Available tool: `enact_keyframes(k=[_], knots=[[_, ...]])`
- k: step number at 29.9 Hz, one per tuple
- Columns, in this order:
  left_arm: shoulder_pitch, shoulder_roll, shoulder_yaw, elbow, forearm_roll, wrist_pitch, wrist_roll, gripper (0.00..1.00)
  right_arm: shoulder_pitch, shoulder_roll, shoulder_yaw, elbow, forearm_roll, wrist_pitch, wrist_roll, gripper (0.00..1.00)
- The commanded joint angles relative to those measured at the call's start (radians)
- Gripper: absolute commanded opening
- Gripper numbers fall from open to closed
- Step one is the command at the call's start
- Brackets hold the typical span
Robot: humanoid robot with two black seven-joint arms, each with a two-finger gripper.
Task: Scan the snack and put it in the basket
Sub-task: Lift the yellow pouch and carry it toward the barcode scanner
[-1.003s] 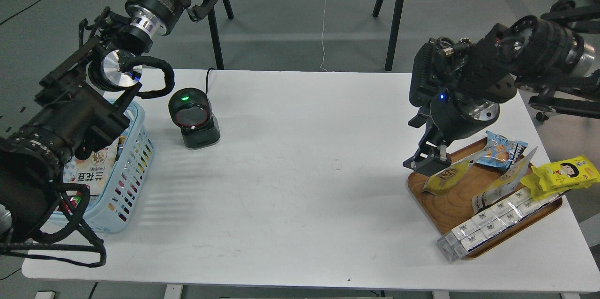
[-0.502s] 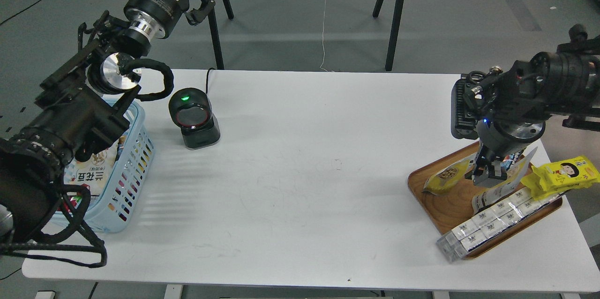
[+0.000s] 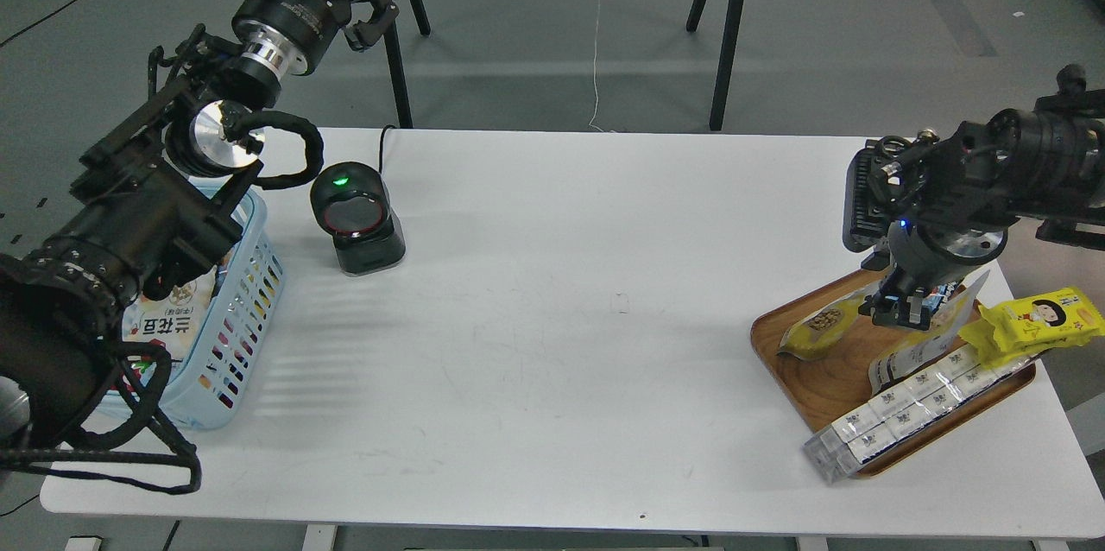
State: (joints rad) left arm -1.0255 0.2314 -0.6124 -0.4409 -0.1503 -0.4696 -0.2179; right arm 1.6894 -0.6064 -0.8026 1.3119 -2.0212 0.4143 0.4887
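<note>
The snack, a small yellow pouch with a round picture of brown nuts, lies at the left end of the brown wooden tray. My right gripper points down over the tray just right of the pouch; its dark fingers are partly closed. The light blue basket stands at the table's left edge, partly behind my left arm, with a white printed packet inside. My left gripper is raised beyond the table's far left corner, open and empty.
A black barcode scanner with a green light stands right of the basket. On the tray are a bright yellow cartoon-face packet, a tilted pouch with a white back and a long clear pack of white boxes. The blue packet is mostly hidden by my right gripper.
My right gripper has swung right from the tray's left edge, past the yellow pouch, to over the tray's back middle. My left arm has shifted slightly.
</note>
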Motion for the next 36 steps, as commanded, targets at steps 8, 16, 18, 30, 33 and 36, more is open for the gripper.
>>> enact_keyframes(k=[8, 16, 18, 30, 33, 36], knots=[[-0.001, -0.015, 0.000, 0.019, 0.000, 0.002, 0.000, 1.00, -0.005, -0.003, 0.000, 0.000, 0.001, 0.000, 0.000, 0.11], [-0.001, -0.015, 0.000, 0.021, 0.002, 0.005, 0.002, 1.00, -0.011, -0.004, 0.016, -0.011, 0.002, 0.000, 0.000, 0.01], [-0.001, -0.015, 0.000, 0.021, 0.000, 0.005, 0.002, 1.00, -0.011, -0.006, 0.023, -0.011, 0.004, -0.002, 0.000, 0.00], [-0.001, -0.015, 0.000, 0.021, 0.000, 0.003, 0.002, 1.00, 0.073, -0.018, 0.105, 0.009, 0.059, 0.000, 0.000, 0.00], [-0.001, -0.015, 0.002, 0.021, 0.002, 0.003, 0.002, 1.00, 0.122, -0.003, 0.108, 0.038, 0.130, 0.004, 0.000, 0.00], [0.001, -0.015, 0.002, 0.021, 0.002, 0.002, 0.000, 1.00, 0.160, 0.060, 0.108, 0.046, 0.196, 0.006, 0.000, 0.00]])
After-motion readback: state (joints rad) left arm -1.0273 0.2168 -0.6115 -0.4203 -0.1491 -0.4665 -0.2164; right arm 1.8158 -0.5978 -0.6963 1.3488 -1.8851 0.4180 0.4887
